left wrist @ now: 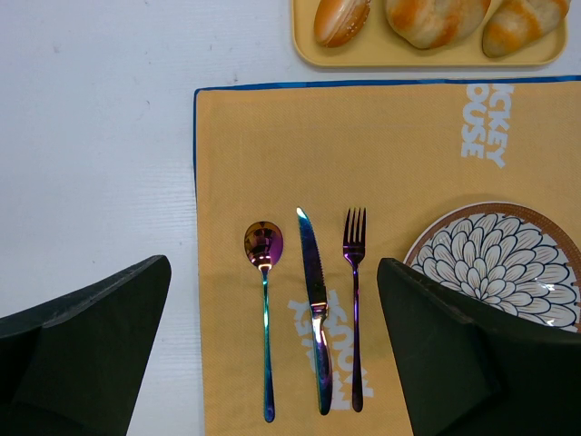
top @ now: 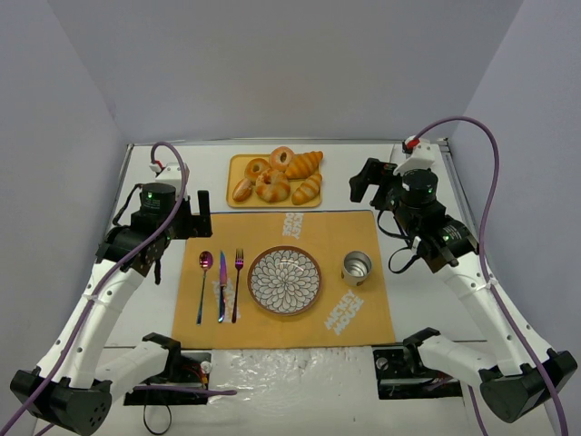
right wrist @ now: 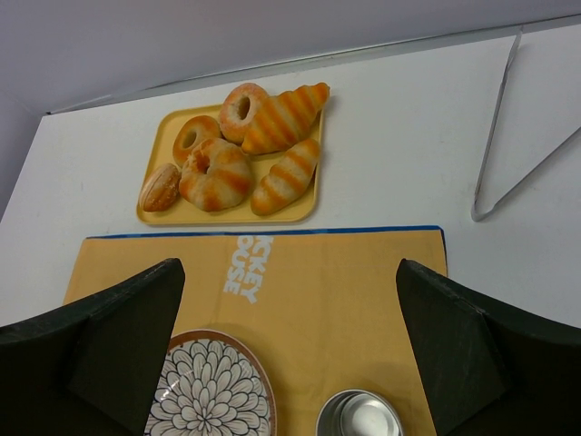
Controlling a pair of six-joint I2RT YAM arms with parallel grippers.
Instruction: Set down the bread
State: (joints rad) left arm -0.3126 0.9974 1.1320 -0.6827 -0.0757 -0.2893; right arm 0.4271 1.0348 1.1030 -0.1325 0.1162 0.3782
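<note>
The bread point(top: 307, 188) is a small golden ridged roll at the front right of the yellow tray point(top: 235, 167), beside a larger orange croissant point(top: 303, 164). It also shows in the right wrist view point(right wrist: 286, 176) and at the top edge of the left wrist view point(left wrist: 522, 23). The patterned plate point(top: 284, 281) sits bare on the orange placemat point(top: 281, 229). My left gripper point(top: 201, 213) is open and empty above the mat's left edge. My right gripper point(top: 368, 180) is open and empty, right of the tray.
Ring pastries point(top: 272, 186) and a small brown roll point(top: 242, 190) share the tray. A spoon point(top: 204, 272), knife point(top: 221, 286) and fork point(top: 239, 272) lie left of the plate. A metal cup point(top: 356, 267) stands to its right.
</note>
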